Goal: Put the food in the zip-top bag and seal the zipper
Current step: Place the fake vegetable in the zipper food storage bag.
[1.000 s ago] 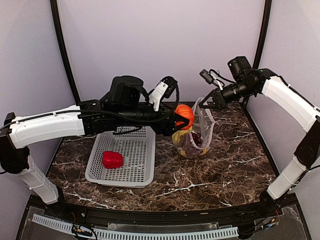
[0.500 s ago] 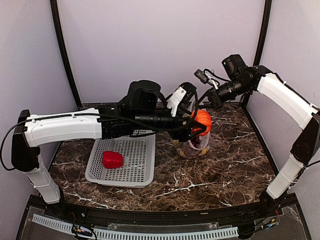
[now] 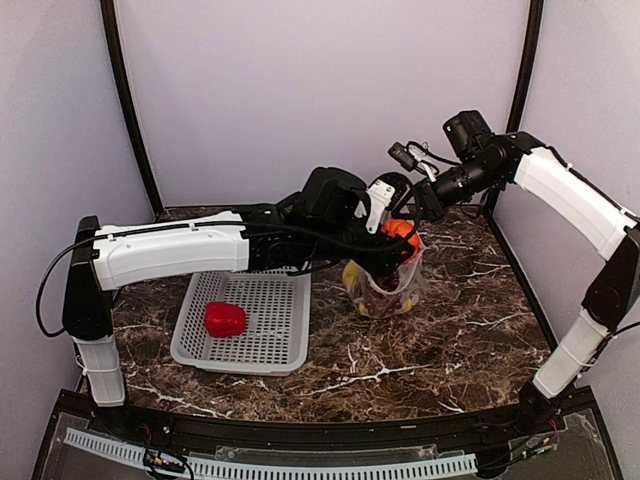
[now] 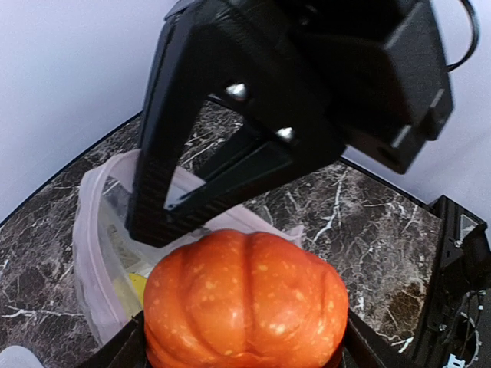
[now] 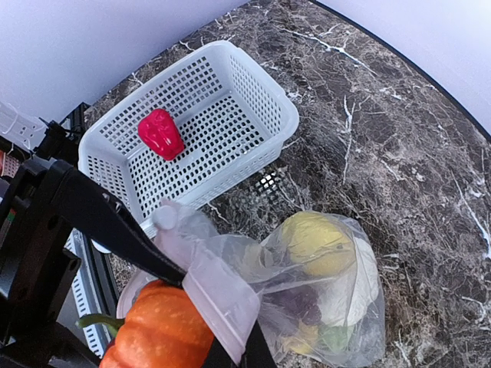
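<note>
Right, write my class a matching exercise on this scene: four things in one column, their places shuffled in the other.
1 red pepper
2 orange fruit
3 yellow piece
4 zip-top bag

A inside the bag
B pinched by the right jaws
C in the white basket
D between the left jaws

Pairs: 1-C, 2-D, 3-A, 4-B

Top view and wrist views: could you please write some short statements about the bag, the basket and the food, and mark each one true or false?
1. The left gripper holds the orange fruit. True.
2. The right gripper pinches the edge of the bag. True.
3. The red pepper lies in the bag. False: it lies in the white basket.
4. The bag is empty. False: a yellow piece and other food are inside.
</note>
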Controlling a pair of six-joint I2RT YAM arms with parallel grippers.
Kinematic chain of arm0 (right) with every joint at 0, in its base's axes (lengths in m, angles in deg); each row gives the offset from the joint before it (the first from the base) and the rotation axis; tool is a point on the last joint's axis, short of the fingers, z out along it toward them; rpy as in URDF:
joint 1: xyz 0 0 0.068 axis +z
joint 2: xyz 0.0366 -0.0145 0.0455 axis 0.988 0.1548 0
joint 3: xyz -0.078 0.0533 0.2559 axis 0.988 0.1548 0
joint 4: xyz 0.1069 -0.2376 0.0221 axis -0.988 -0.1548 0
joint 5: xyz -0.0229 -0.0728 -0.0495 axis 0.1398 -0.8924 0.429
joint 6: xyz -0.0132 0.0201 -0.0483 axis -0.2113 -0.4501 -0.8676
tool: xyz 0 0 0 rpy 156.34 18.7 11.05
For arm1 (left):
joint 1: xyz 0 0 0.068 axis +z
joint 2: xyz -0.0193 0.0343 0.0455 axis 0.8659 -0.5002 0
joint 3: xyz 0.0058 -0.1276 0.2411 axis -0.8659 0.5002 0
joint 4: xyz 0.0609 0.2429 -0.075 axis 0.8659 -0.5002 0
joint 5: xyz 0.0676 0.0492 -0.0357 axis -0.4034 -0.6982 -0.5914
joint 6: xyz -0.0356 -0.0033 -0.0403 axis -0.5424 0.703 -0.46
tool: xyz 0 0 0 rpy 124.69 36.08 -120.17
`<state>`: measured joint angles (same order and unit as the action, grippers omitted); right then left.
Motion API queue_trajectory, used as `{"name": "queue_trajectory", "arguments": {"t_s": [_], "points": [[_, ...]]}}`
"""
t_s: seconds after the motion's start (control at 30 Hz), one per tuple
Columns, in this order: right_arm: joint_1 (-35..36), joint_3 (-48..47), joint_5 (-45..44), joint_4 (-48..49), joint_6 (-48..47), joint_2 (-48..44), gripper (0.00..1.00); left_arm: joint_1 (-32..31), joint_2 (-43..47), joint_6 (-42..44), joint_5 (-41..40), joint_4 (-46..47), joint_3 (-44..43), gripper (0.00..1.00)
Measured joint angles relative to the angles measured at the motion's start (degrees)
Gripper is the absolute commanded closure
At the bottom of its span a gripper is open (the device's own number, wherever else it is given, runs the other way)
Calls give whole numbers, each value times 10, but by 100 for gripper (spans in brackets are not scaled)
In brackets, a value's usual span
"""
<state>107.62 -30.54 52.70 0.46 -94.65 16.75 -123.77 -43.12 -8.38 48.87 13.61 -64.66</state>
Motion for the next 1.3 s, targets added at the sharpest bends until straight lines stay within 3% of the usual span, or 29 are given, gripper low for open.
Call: {"name": "queue_trajectory", "arguments": {"t_s": [0.37,0.7,1.03,1.17,1.3], "points": [[0,3,-34,0,1,-4,100,-1,-43,3,-124,-74,-43,53],[0,3,-16,-4,14,-4,100,-1,-83,26,-167,-77,-76,48],[-5,0,-15,-13,27,-4,100,-3,-125,64,-199,-51,-103,32],[-10,-2,-22,-13,30,-4,100,-4,-140,83,-214,-42,-119,15],[-11,-2,-29,-12,30,-4,100,-4,-146,98,-225,-39,-123,7]]}}
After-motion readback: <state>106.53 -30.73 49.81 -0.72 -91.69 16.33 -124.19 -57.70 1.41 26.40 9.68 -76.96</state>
